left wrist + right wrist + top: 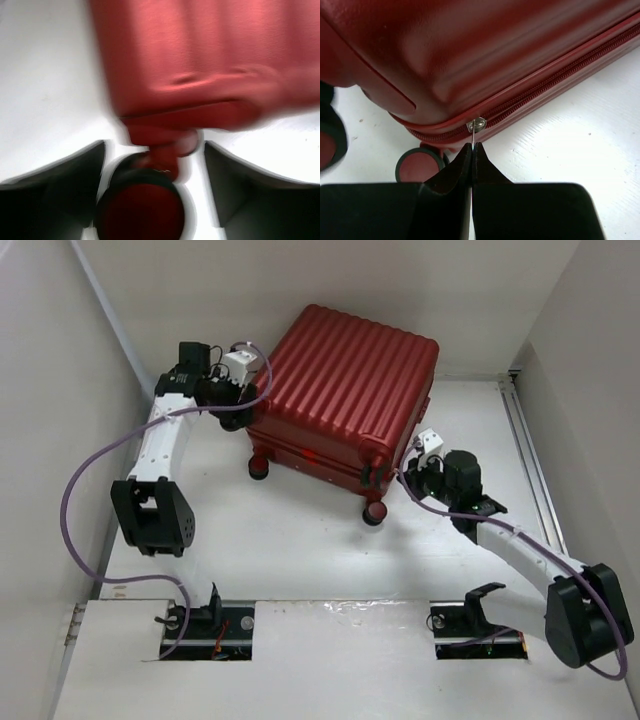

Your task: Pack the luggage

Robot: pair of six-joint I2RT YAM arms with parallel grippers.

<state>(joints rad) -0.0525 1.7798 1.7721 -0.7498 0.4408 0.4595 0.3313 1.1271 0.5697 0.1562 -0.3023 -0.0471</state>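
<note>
Plainly the luggage (345, 380) lies flat on the table (300, 560) with both halves together and its ribbed shell facing up, its wheeled edge turned toward the arms.

What matters is at its near right corner. The small metal zipper pull (474, 129) hangs from the seam there, just beside a corner wheel (419, 167). From the pull, the zipper track (560, 80) runs off along the luggage's right side, away from the wheeled edge. That line is the long axis any drag would have to follow, in my view. I cannot tell which stretch of the teeth is already joined.

The right gripper (471, 152) points at that corner from just outside the seam. Its fingers are pressed together with the thin tab of the pull pinched between the tips. It is the arm on the zipper, and the track leads off to one side of it rather than straight ahead.

The left gripper (155, 150) is at the luggage's near left corner. Its fingers are spread wide to either side of the corner wheel (140, 207), with bare table showing in the gaps, so it grasps nothing. Its wrist view is blurred.
</note>
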